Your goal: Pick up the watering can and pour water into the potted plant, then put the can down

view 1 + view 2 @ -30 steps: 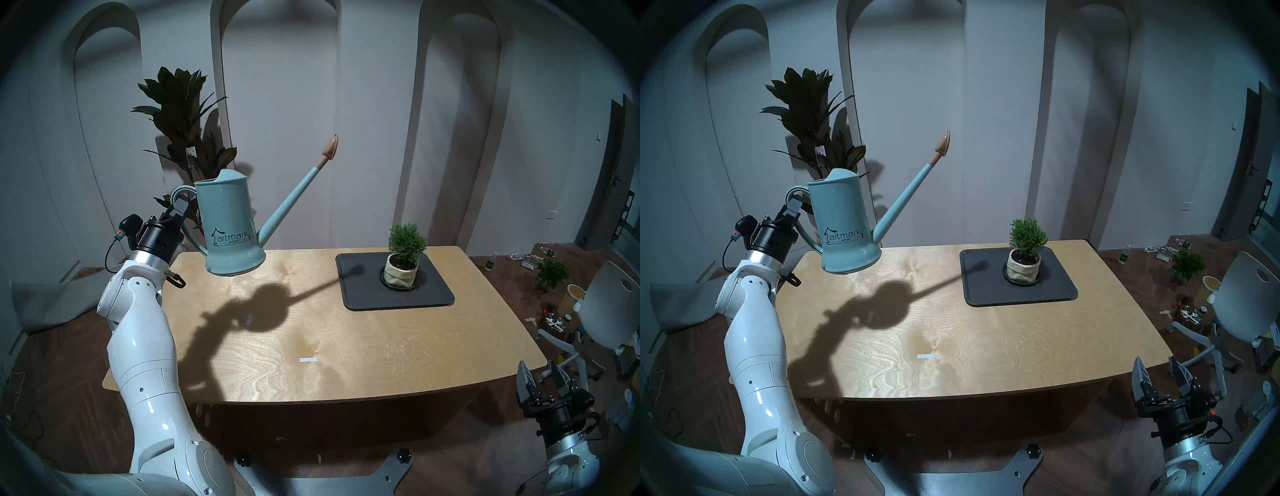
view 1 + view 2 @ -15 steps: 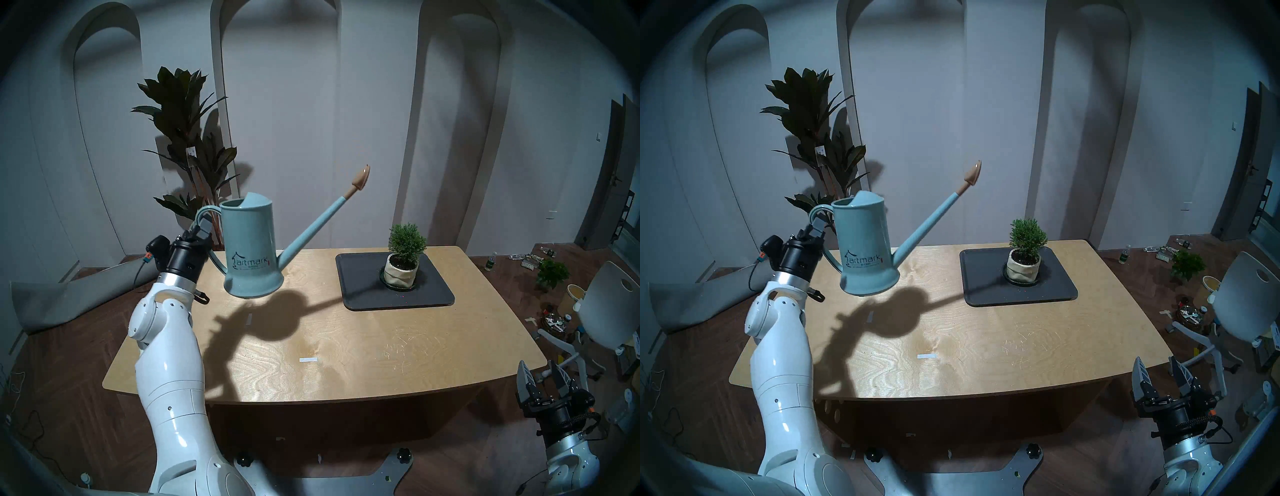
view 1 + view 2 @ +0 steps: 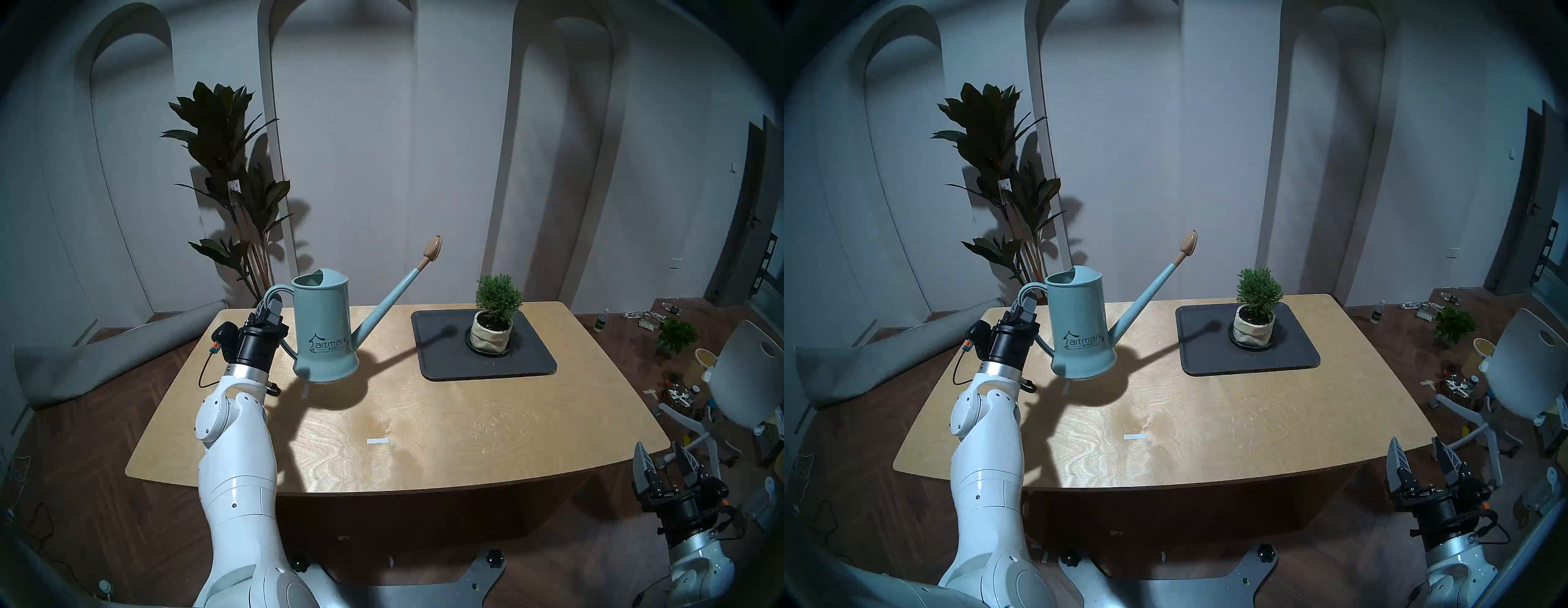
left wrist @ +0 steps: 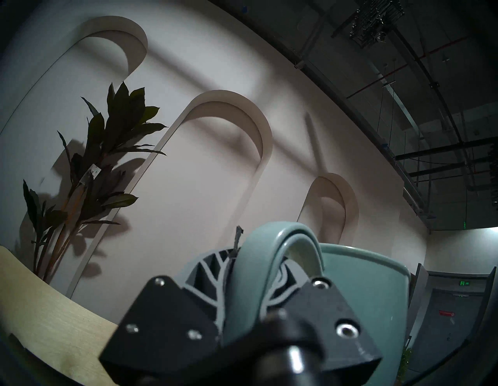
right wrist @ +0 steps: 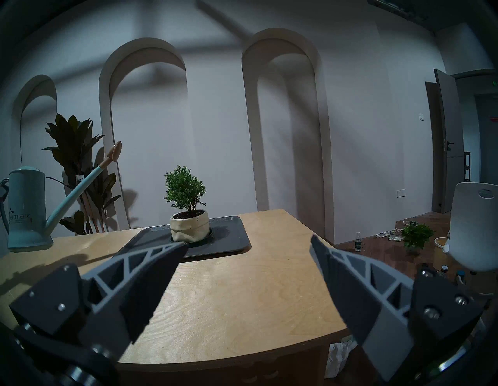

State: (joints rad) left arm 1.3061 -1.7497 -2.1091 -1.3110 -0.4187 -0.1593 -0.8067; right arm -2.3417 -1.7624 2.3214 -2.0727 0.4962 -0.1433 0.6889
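My left gripper (image 3: 271,308) is shut on the loop handle of the pale teal watering can (image 3: 324,331). The can hangs upright just above the table's left half, its spout with the tan rose tip (image 3: 432,248) pointing up and right toward the plant. In the left wrist view the fingers (image 4: 213,280) clamp the handle (image 4: 258,258). The potted plant (image 3: 497,297), a small green conifer in a cream pot (image 3: 490,335), stands on a dark tray (image 3: 530,365) at the back right. My right gripper (image 3: 665,463) is open and empty off the table's right front corner.
A tall dark broad-leaved plant (image 3: 229,170) stands behind the table's left back corner. A white chair (image 3: 746,373), a small leafy plant (image 3: 676,335) and clutter are on the floor to the right. A white tape strip (image 3: 377,453) lies mid-table.
My left arm has carried the can down and to the right, from high over the table's left back edge to just above the tabletop. The right arm has not moved.
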